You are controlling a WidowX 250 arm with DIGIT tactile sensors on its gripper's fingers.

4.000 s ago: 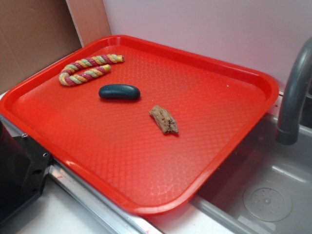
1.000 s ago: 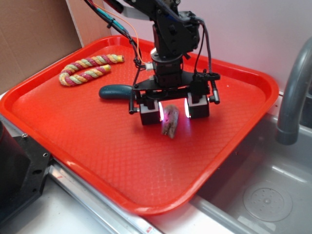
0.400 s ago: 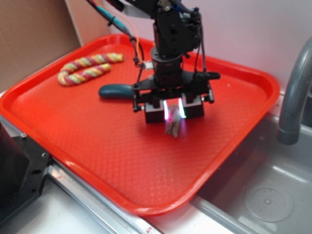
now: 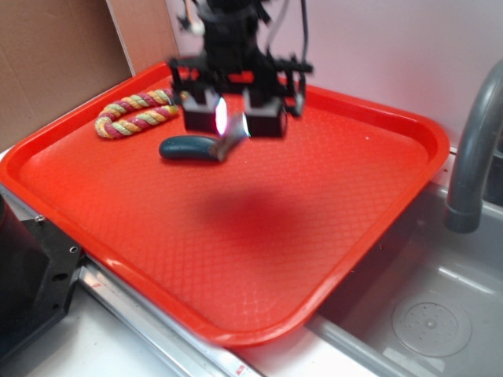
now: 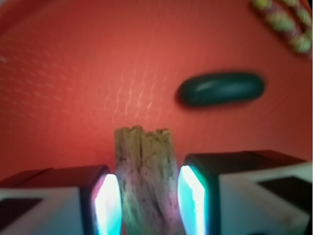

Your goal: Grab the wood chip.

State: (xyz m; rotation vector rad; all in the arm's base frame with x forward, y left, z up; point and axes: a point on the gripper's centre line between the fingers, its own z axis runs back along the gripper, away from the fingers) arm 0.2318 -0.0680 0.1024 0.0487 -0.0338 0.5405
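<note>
A red tray (image 4: 377,204) carries a dark teal oval (image 4: 185,148) and a multicoloured rope (image 4: 134,112).

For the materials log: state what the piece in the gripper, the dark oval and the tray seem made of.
Wood chip: raw wood, rough grainy surface, jagged end. Dark oval: smooth teal, maybe stone or plastic; unclear. Tray: red plastic, likely, with a diamond-textured surface.

A red tray (image 4: 354,204) with a diamond-textured floor lies tilted across the edge of a grey sink (image 4: 440,314). On it, near the far left corner, rests a multicoloured twisted rope (image 4: 134,112), bent into a U. Just beside the rope lies a smooth dark teal oval (image 4: 187,148). A grey faucet (image 4: 471,149) rises at the right, brown cardboard (image 4: 55,63) behind the tray.
</note>
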